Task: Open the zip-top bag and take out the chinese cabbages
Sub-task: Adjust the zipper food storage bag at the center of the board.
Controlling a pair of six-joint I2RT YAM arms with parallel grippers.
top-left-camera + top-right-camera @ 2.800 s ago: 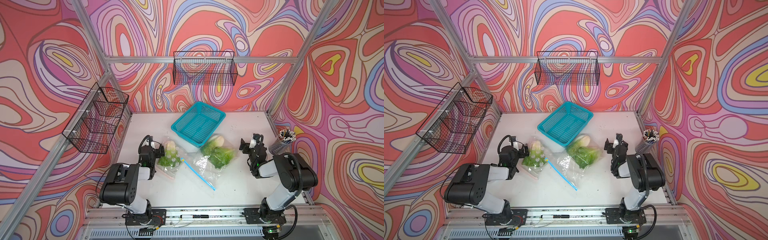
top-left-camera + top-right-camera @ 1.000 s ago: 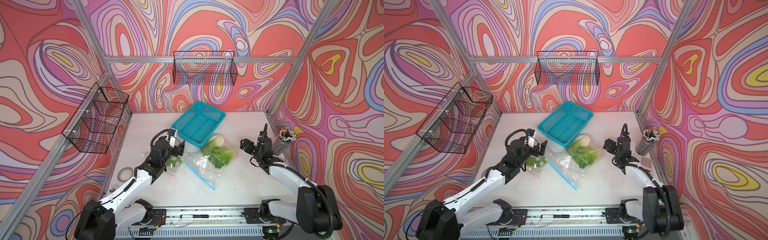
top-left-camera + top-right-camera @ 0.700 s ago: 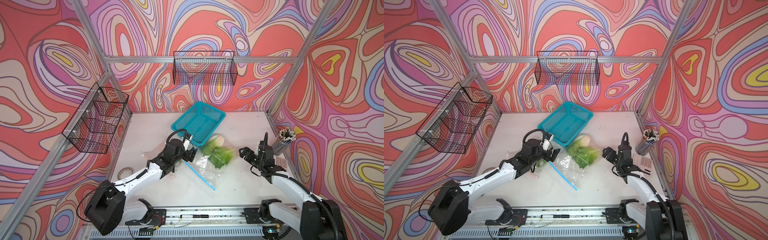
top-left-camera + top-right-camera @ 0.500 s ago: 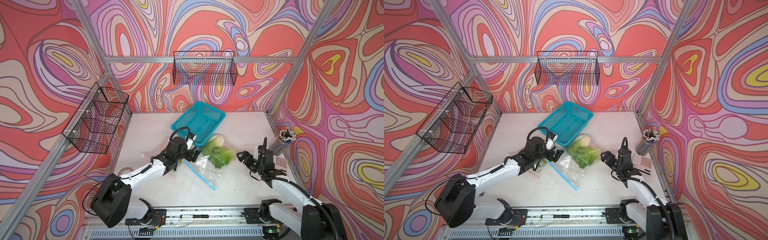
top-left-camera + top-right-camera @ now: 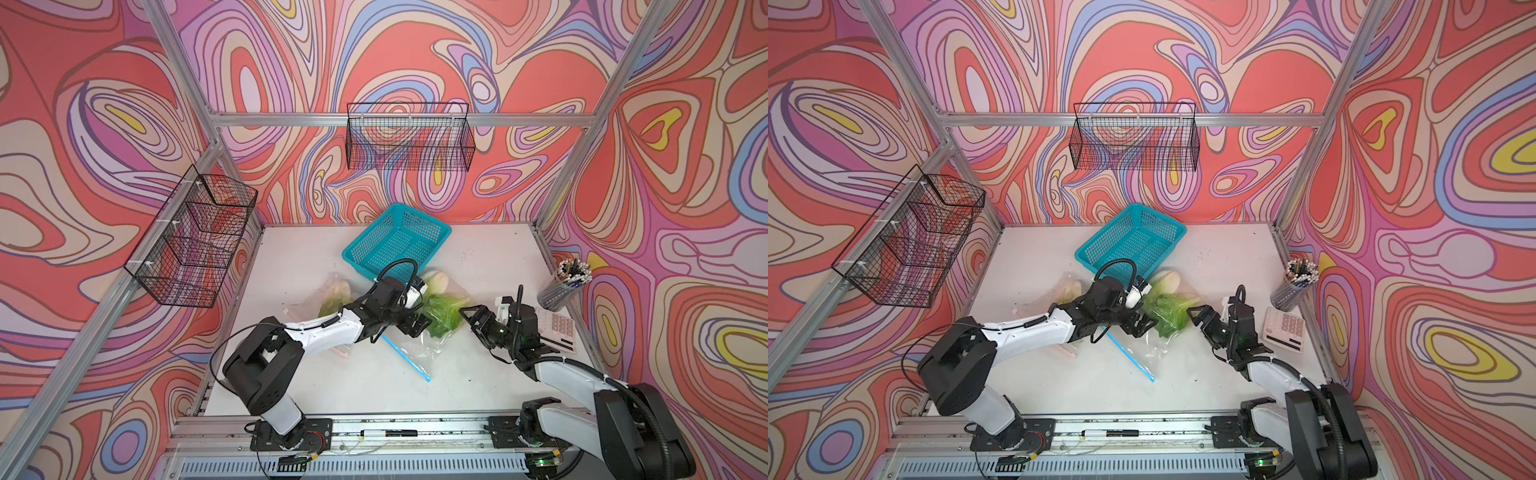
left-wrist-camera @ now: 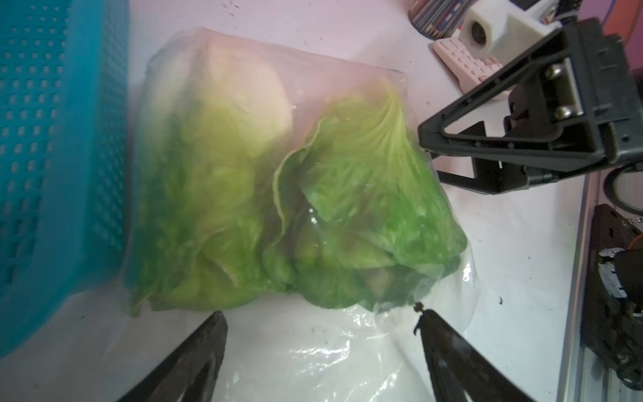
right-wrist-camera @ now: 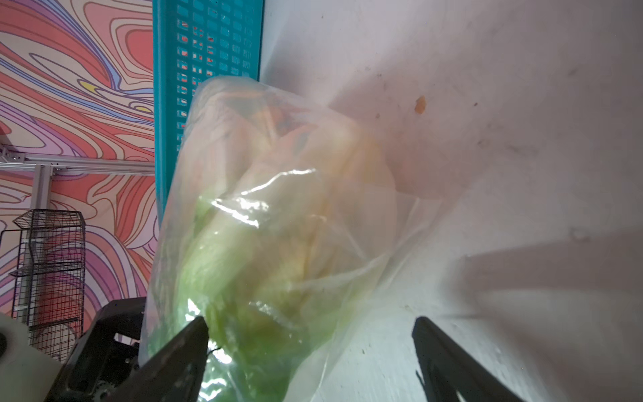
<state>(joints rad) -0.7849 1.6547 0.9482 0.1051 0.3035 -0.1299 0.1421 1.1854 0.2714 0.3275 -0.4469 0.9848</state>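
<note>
**Open jaws flanked a slack bag, far from its zip**

The zip-top bag lay just in front of the teal basket. Two chinese cabbages showed inside it, their whitish bases toward its closed end and the blue zip strip at the end away from it. The left gripper and the right gripper stood spread wide either side of the leafy end, holding nothing. Closing there would probably pinch leaves through the film, not the zip. That could drag the bag, or the plastic could slip free.
</note>
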